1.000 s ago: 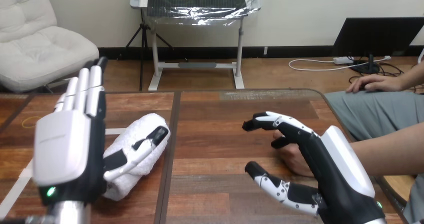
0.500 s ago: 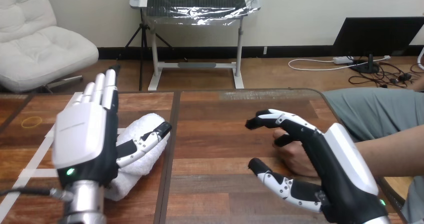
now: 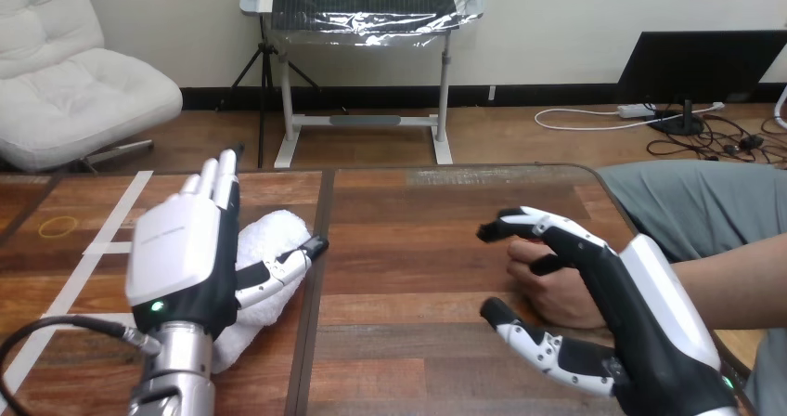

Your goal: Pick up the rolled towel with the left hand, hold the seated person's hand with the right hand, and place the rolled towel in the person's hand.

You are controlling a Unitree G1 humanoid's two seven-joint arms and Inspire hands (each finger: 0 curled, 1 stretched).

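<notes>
We judge the task barely begun; none of its three steps is done. The worktop (image 3: 418,240) carries everything. The right hand (image 3: 650,318) hangs over the person's hand (image 3: 554,292), fingers arched, thumb spread wide below, nothing clasped; whether its fingers touch the knuckles we can't quite tell from this angle. The left hand (image 3: 181,258) is coming down above the rolled towel (image 3: 269,230), fingers straight and pointing away, thumb held out above the roll, no grip closed. The rolled towel lies flat on the worktop at the left, not lifted. The person's hand rests near the worktop's right edge, loosely curled, knuckles up.

Left to do: close on the towel, lift it, clasp the person's hand, carry the towel across and set it in.

Containers: the only receiver here is the person's hand; no towel in it.
</notes>
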